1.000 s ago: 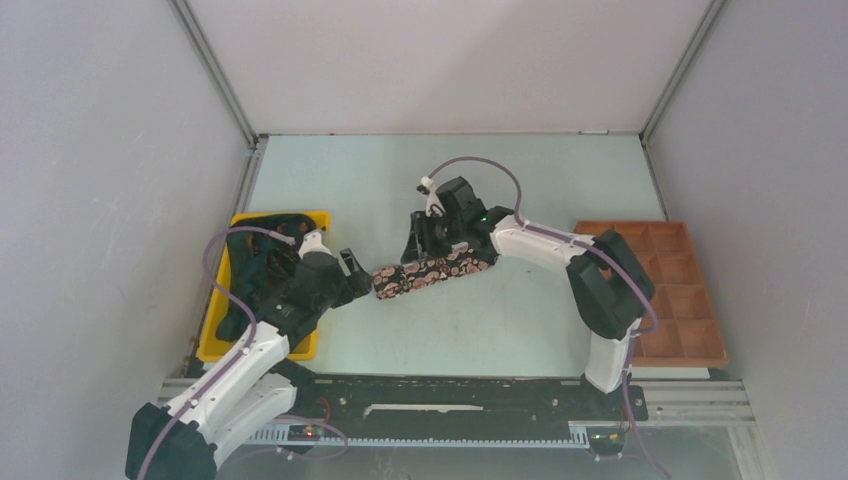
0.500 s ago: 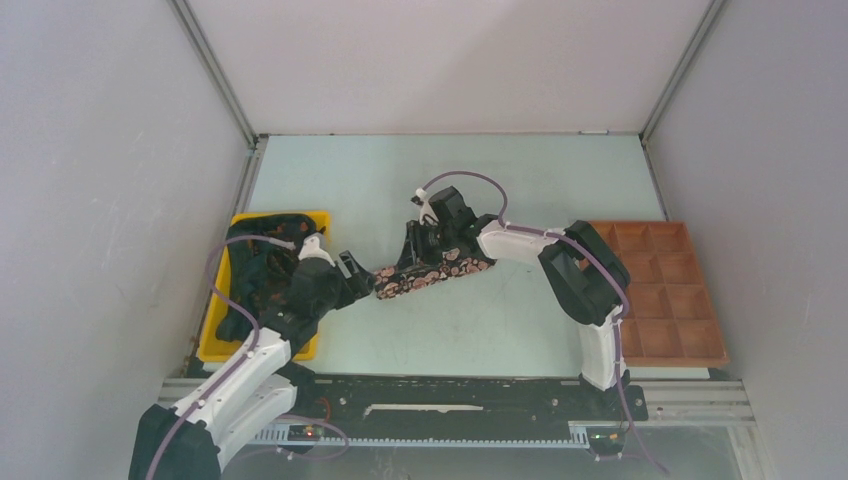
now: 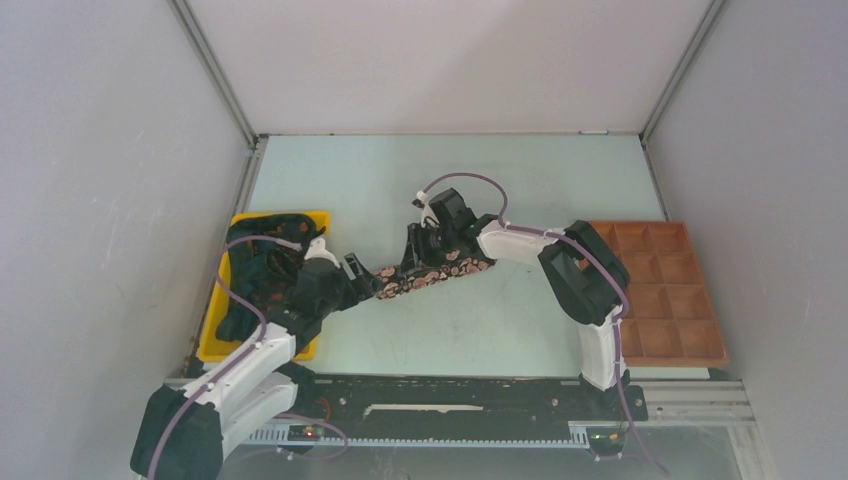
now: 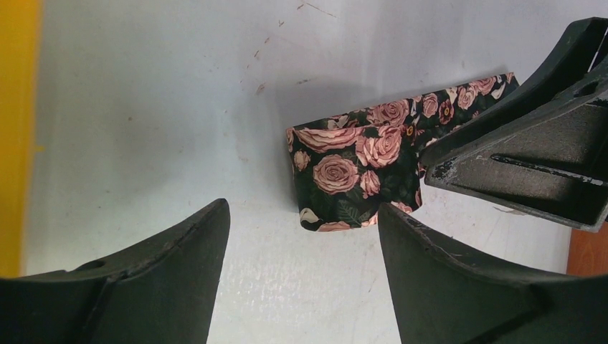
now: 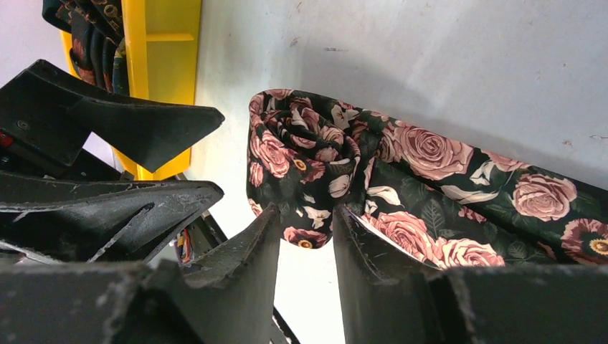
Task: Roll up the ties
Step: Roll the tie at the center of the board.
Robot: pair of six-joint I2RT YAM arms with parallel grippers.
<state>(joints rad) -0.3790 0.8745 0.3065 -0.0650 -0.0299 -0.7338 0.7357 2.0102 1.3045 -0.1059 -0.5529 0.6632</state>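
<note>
- Mid-frame: pale table (image 3: 450, 170).
- Left edge: yellow tray (image 3: 208, 345), heaped with dark ties (image 3: 240, 272).
- Centre: rose-printed tie (image 3: 445, 270), partly rolled, on the table.
- Over it: right gripper (image 5: 307, 215), closing on its rolled end.
- Just left: left gripper (image 4: 301, 211), jaws apart.

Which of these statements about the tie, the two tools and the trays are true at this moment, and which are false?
1. The left tool has its jaws wide open. True.
2. The right tool pinches the tie close to its rolled end. False: its jaws are still a little apart there, only closing.
3. The tie lies inside the brown tray. False: it lies on the table, between the two arms, and the brown tray sits apart at the right edge.
4. The yellow tray sits on the robot's right. False: it sits on the left, beside the left arm, with dark fabric piled in it.
</note>
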